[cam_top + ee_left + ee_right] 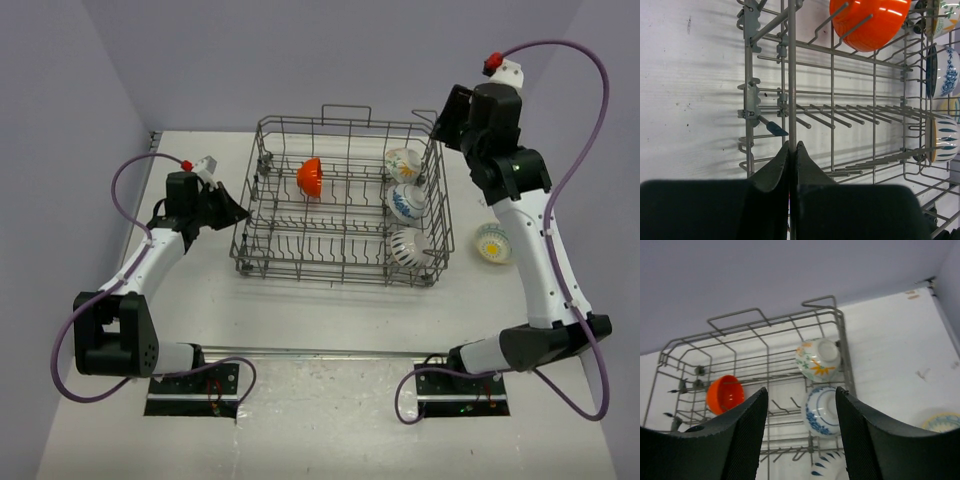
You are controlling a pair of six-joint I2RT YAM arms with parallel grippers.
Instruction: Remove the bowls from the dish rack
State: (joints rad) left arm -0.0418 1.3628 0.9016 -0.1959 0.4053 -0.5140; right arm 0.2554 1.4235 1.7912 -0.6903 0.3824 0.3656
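The grey wire dish rack [262,190] stands mid-table. An orange bowl [310,176] sits on edge among its tines at the back left. Three white patterned bowls fill its right column: a floral one [403,162], a blue one [407,203] and a dark-striped one [408,246]. A pale yellow bowl [493,243] rests on the table right of the rack. My left gripper [792,146] is shut on a wire of the rack's left rim [791,75]. My right gripper [801,395] hangs open above the rack's back right corner, holding nothing.
Purple walls close in the table on the left, back and right. The rack's handle loop [346,112] rises at its back edge. The arm bases sit at the near edge.
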